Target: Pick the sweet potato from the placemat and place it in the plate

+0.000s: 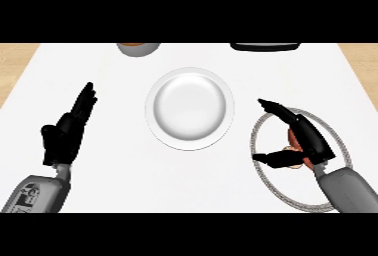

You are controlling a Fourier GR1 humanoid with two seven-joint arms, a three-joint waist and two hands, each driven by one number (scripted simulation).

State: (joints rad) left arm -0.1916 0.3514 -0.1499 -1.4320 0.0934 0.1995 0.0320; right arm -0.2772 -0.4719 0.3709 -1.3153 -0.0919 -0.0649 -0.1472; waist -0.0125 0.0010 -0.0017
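One sweet potato (293, 142), a small brown-orange thing, lies on the round grey-rimmed placemat (267, 175) at the right of the white counter (111, 190); my right hand (310, 142) covers most of it, so only a sliver shows between the long fingers above and the thumb (277, 159) curled in beneath; the hand looks spread around it, not yet clamped, though I cannot see contact. To the left of the mat, near but apart, sits the white plate (190, 108), nothing on it. My left hand (68, 132) rests at the far left, fingers straight and pointing up. I judge the grasp is the step in hand; to do it well I would bring thumb and fingers together across the middle of the potato, lift straight up clear of the mat, then carry it left over the plate's centre.
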